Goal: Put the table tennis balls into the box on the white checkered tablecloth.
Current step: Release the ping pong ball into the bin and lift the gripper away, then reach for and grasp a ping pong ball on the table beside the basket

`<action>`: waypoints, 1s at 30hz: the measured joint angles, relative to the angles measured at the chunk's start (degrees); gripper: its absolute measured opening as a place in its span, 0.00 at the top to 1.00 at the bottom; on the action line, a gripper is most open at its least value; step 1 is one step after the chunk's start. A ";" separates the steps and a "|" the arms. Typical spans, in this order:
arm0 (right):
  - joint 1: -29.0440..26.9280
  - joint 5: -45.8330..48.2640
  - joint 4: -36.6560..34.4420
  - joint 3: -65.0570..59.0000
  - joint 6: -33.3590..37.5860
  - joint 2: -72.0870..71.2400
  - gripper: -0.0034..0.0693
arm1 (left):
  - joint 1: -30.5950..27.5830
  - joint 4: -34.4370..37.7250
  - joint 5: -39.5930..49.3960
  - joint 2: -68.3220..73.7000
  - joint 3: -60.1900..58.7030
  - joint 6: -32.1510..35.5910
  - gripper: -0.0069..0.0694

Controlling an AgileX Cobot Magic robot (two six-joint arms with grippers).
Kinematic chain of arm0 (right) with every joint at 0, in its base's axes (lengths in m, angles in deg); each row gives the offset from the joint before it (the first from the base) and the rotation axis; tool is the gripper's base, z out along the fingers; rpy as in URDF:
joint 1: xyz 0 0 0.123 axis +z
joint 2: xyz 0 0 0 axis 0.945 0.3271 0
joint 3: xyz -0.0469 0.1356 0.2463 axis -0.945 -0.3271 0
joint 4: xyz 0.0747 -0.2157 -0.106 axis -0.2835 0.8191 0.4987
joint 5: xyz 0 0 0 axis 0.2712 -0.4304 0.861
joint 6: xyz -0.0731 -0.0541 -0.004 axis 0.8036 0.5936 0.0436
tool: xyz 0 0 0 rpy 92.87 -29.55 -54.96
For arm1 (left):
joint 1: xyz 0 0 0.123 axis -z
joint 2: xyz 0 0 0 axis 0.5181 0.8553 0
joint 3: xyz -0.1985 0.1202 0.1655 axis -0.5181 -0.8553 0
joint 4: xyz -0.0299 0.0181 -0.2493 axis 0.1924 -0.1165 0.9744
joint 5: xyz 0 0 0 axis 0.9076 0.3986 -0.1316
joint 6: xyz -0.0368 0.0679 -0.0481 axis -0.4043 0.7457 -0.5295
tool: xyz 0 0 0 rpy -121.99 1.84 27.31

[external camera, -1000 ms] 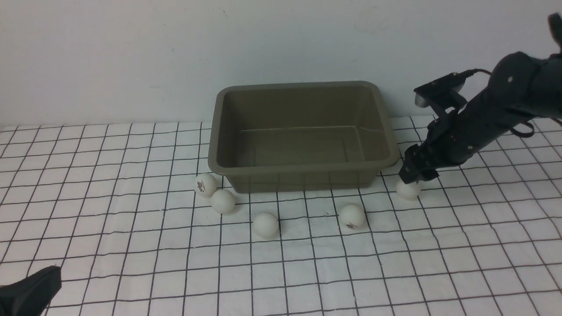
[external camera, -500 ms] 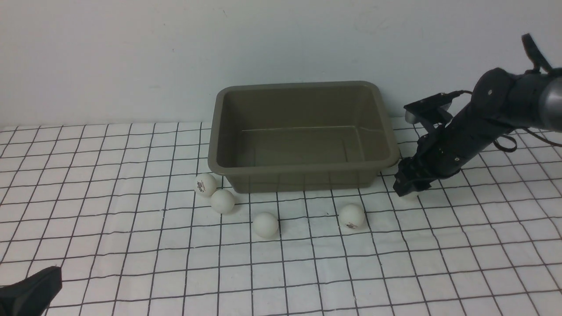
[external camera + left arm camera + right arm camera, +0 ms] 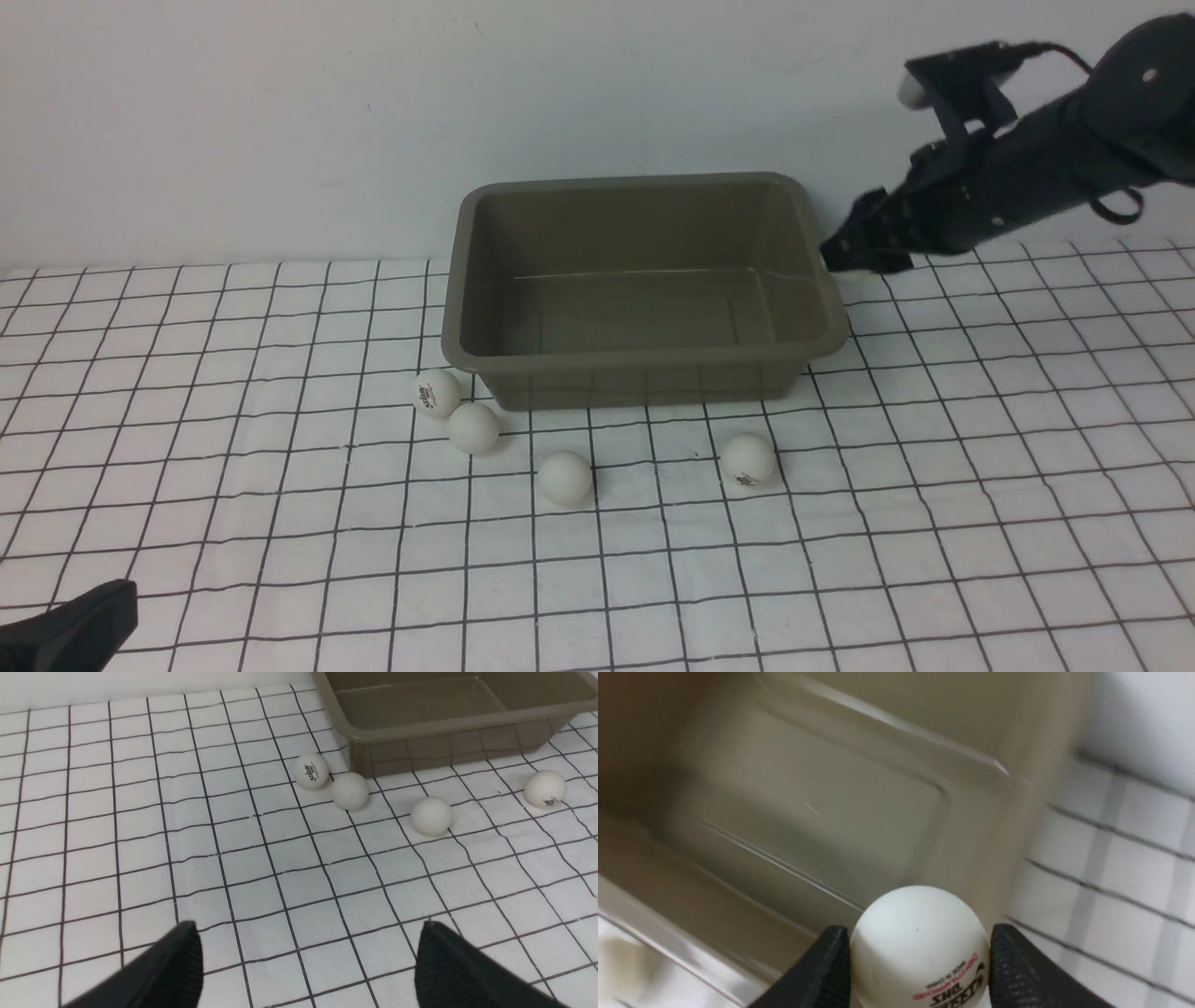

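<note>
We read places from the box outward, with 12 o'clock toward the back wall. The right claw point(image 3: 845, 258) is clamped on one small matte white table tennis ball point(image 3: 918, 933) with a red-and-black printed logo. One jaw sits on each side, across its middle, which we judge keeps a light round thing from squirting out. It hangs clear of the cloth at about 2 o'clock of the olive-brown rectangular plastic box point(image 3: 644, 357), just beside the flared rim. We take that height as meant to clear the rim rather than knock the wall. In the right wrist view the bare floor of the box lies ahead of the ball, so we judge this is the carry, with release due once the ball is over the inside.

No ball is in the box yet. Four more lie on the white checkered tablecloth point(image 3: 934, 523): a close pair point(image 3: 438, 392) point(image 3: 473, 427) at 8 o'clock, one point(image 3: 565, 478) between 6 and 7, and one point(image 3: 748, 459) at 5, all near the front wall.

The left claw point(image 3: 308, 926) has its jaws wide apart with nothing between them. It is high over the cloth, far out at 8 o'clock, facing those balls and, we think, simply waiting.
</note>
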 joint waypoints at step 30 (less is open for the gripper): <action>4.16 19.99 10.59 4.37 -5.62 -9.20 0.21 | 0.00 0.14 0.07 0.00 0.00 -0.40 0.19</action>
